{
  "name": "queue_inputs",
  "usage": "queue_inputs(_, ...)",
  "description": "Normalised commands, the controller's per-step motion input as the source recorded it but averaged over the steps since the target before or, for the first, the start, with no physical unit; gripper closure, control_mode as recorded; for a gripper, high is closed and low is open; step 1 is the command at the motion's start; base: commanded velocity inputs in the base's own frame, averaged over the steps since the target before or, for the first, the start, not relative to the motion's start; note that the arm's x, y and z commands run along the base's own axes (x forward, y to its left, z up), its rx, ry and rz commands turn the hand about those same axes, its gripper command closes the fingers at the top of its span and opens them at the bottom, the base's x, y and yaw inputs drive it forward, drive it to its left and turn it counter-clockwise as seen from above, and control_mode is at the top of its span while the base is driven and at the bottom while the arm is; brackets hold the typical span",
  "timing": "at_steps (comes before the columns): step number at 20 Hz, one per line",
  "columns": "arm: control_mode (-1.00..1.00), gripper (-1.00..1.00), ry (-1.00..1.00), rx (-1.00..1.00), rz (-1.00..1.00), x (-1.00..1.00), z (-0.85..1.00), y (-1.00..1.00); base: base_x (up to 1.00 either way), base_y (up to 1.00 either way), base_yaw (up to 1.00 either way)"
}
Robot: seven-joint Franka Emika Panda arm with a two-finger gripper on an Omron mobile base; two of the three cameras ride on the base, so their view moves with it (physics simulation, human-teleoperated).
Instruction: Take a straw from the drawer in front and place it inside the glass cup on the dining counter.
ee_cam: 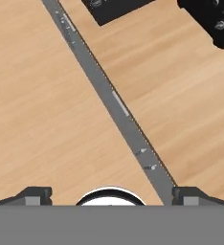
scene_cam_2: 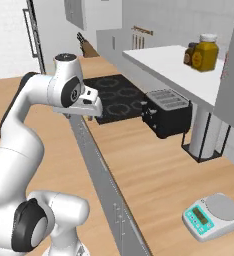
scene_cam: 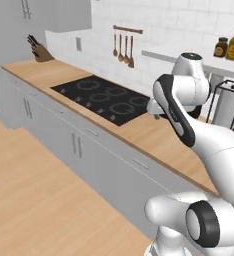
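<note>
Light wood tops the counter (scene_cam_2: 154,165) that runs along the wall, with light-grey cabinet fronts below it. The tool (ee_cam: 109,194) hangs above the counter's front edge, pointing down, its two dark fingertips (ee_cam: 35,195) set wide apart with nothing between them. In the hand view the grey strip of drawer fronts runs diagonally between wood floor and wood counter, and one small silver bar handle (ee_cam: 120,103) marks a closed drawer (ee_cam: 115,98) directly under the hand. In the left base view the same drawer front (scene_cam: 139,165) sits below the counter edge, near the arm. The straw cannot be seen; the drawer fronts are all shut.

A black cooktop (scene_cam: 103,97) is set into the counter beyond the arm. A black toaster (scene_cam_2: 167,112) stands just right of the cooktop, and a paper towel holder (scene_cam_2: 204,135) stands further right. A small white and teal kitchen scale (scene_cam_2: 211,216) lies near the counter's near end. Jars (scene_cam_2: 204,52) sit on the white shelf above. A knife block (scene_cam: 39,50) stands at the far end, and wooden utensils (scene_cam: 123,47) hang on the wall.
</note>
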Motion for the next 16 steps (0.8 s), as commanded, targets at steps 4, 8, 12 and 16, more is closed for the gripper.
queue_inputs(4, 1.0, -1.0, 0.0, 0.0, 0.0, 0.0, 0.0, 0.0, -0.28, -0.52, 0.3)
queue_inputs(8, 1.0, -1.0, 0.0, 0.0, 0.0, 0.0, 0.0, 0.0, -0.14, -0.36, 0.12)
queue_inputs(12, 1.0, -1.0, 0.0, 0.0, 0.0, 0.0, 0.0, 0.0, -0.1, -0.35, 0.04)
queue_inputs(16, -1.0, -1.0, 0.0, 0.0, 0.02, -0.1, 0.0, -0.14, 0.0, 0.0, 0.0)
